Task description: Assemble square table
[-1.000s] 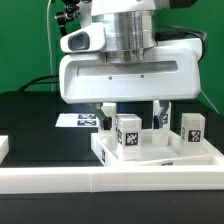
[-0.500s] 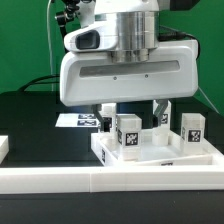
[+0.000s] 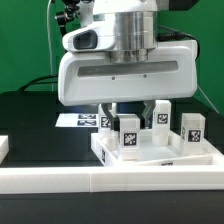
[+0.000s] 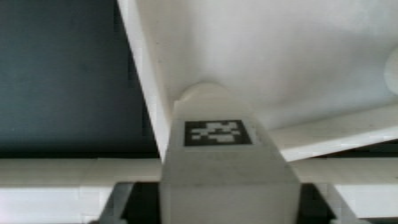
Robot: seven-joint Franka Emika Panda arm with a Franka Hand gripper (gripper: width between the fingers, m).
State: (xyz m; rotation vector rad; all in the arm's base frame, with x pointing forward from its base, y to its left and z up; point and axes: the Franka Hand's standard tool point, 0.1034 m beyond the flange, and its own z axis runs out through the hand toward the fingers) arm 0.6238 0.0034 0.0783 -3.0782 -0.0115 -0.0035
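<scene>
The white square table slab (image 3: 150,157) lies flat in front, and several white tagged leg blocks stand on it. One leg (image 3: 128,135) stands in the middle and another (image 3: 193,127) at the exterior view's right. My gripper (image 3: 132,115) hangs straight above the slab with a finger on each side of the middle leg. In the wrist view that leg (image 4: 217,120) runs up between my gripper's (image 4: 221,205) jaws, its tag facing the camera. The slab (image 4: 285,50) lies behind it. The gripper is closed on the middle leg.
A long white rail (image 3: 60,181) runs across the black table in front of the slab. The marker board (image 3: 75,121) lies behind the slab at the exterior view's left. A small white block (image 3: 3,147) sits at the far left edge.
The gripper has shifted slightly around the middle leg and the fingers have closed on it. The slab and the other legs have not moved.
</scene>
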